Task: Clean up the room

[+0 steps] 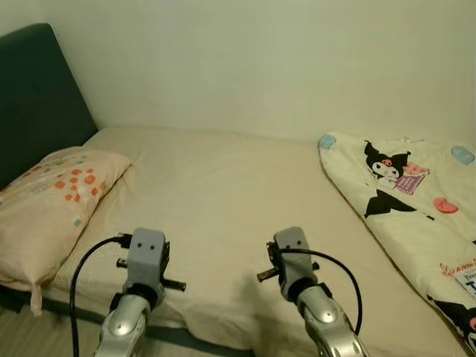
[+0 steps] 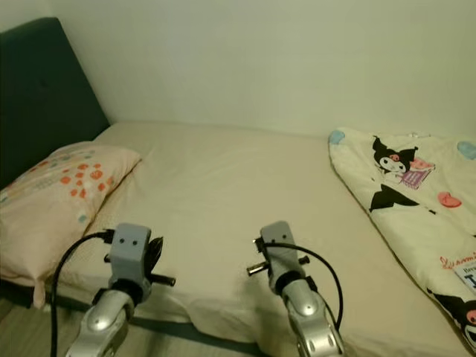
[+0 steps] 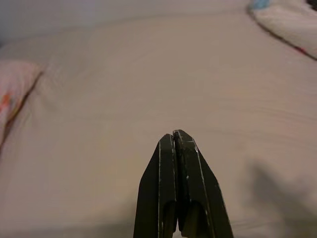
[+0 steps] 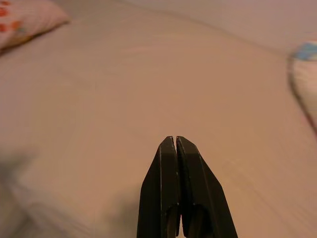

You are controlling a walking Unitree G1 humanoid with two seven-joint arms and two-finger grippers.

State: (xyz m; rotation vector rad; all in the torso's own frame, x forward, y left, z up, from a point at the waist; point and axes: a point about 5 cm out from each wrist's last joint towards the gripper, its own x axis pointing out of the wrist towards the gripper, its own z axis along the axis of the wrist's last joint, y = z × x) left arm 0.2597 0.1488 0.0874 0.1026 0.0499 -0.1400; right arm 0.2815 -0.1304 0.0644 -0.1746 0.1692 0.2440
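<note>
The robot stands at the near edge of a bed (image 1: 223, 201) covered with a plain beige sheet. The bed fills most of the head views, and a pale wall (image 1: 282, 59) rises behind it.

A pillow (image 1: 52, 204) with a pattern of small orange and red shapes lies at the robot's left side of the bed. It rests next to a dark headboard (image 1: 33, 97) and one corner of it hangs a little over the near edge of the mattress.

A cream blanket (image 1: 416, 223) printed with a black and white cartoon character, pink hearts and blue spots lies at the robot's right side of the bed. It stretches from near the wall toward the near right corner, and its edge curves on the sheet. The middle of the bed, between pillow and blanket, is bare sheet with some soft wrinkles.

Both arms are raised in front of the robot, low over the near edge of the bed and apart from each other. The left gripper (image 3: 177, 136) points over the sheet, and its two black fingers are pressed together with nothing between them. The right gripper (image 4: 176, 140) also points over the sheet, with its fingers closed together and holding nothing. Neither gripper touches the pillow or the blanket.
</note>
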